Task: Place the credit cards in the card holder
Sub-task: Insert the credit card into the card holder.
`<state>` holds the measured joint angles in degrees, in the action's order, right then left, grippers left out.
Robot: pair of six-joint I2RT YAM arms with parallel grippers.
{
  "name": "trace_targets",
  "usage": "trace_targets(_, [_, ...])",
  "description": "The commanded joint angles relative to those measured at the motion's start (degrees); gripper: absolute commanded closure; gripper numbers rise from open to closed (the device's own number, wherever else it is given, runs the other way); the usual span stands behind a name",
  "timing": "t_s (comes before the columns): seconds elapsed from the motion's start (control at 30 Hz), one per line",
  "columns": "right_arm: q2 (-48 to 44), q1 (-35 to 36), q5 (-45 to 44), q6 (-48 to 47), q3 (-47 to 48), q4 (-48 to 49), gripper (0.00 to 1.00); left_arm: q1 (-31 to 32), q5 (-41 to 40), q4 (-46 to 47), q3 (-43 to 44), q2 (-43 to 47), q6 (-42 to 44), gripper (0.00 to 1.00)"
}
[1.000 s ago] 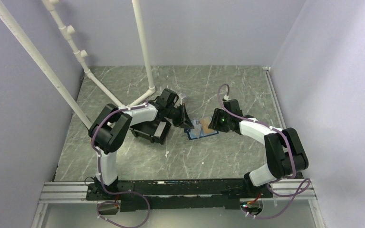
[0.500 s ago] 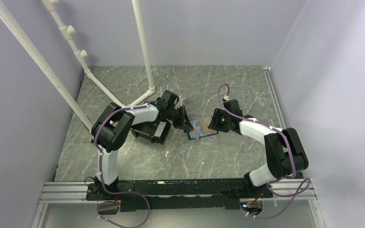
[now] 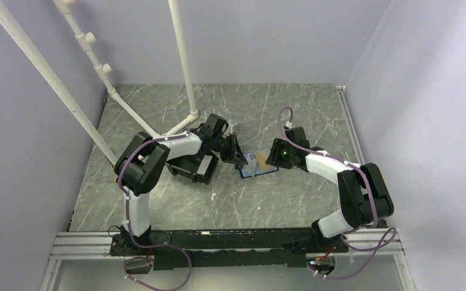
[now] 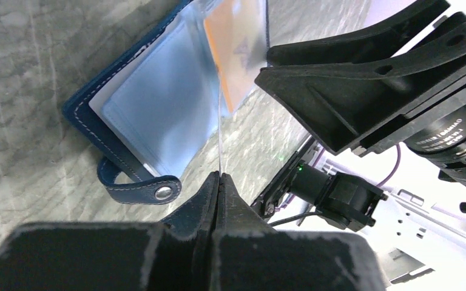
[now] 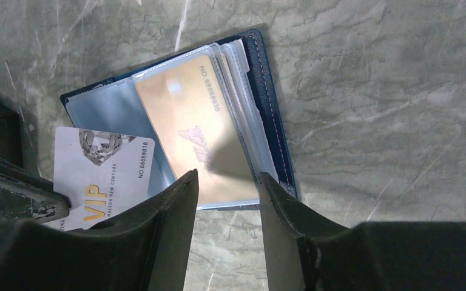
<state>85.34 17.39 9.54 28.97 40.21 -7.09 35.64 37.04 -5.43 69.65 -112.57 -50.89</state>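
The card holder [image 5: 261,79] lies open on the table, navy outside with light blue clear sleeves; its snap tab [image 4: 158,191] curls toward the left wrist camera. An orange-tan credit card [image 5: 188,121] sits in a sleeve on the right page. My left gripper [image 4: 219,177] is shut on a pale credit card [image 5: 100,173] printed VIP, seen edge-on [image 4: 219,136] in the left wrist view. That card's far edge overlaps the left page; I cannot tell if it is inside a sleeve. My right gripper [image 5: 227,182] stands open over the holder's near edge. In the top view the holder [image 3: 261,170] lies between both grippers.
A black bin [image 3: 189,165] stands just left of the left gripper. White pipes [image 3: 182,60] rise from a joint on the table behind the left arm. Purple walls close in the back and sides.
Almost nothing differs. The left gripper with the pale card wavers slightly beside the holder; the right arm stays put.
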Motion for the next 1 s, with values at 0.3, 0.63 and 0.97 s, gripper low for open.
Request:
trace_targets(0.3, [1.8,0.2,0.3,-1.1,-1.7,-1.5,0.56,0.3,1.4,3.4,0.4,0.4,-1.8,1.00])
trace_targets(0.63, [1.9,0.2,0.3,-1.1,-1.6,-1.5,0.55,0.3,0.7,3.0,0.0,-0.5,-2.0,1.00])
trace_targets(0.97, [2.1,0.2,0.5,-1.1,-1.5,-1.5,0.56,0.3,0.6,3.2,-1.1,-0.7,-2.1,1.00])
